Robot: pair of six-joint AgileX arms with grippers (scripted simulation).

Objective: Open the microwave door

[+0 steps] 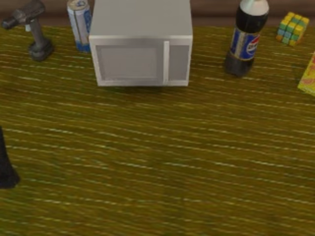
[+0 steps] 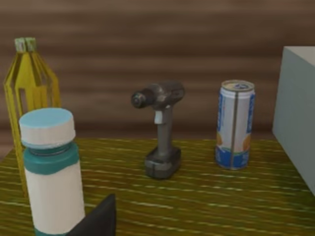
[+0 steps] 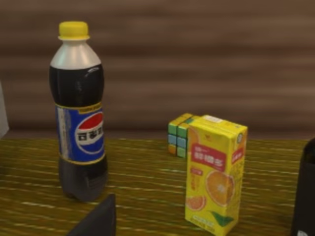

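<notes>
- The microwave [image 1: 141,42] is seen at the far edge of the tabletop [image 1: 157,162], a little left of centre in the top view, its front turned toward the near side.
- The microwave door [image 1: 130,63] is shown shut, flush with the front; its light vertical edge strip lies just beside the narrow control panel [image 1: 179,63], on the door's right side.
- The hinge is judged to run along the door's left edge, so the free edge to be pulled would be the right one.
- The left arm [image 1: 6,164] is glimpsed only as a dark shape at the top view's left edge, well apart from the door, which lies ahead of it and to its right.
- The left hand is not caught in any view beyond a dark tip, so open or closed cannot be told.
- The right arm is outside the top view; its hand's state cannot be told either.
- A drill [image 1: 30,27] and a can [image 1: 80,23] are stood left of the microwave, a cola bottle [image 1: 247,37] to its right.
</notes>
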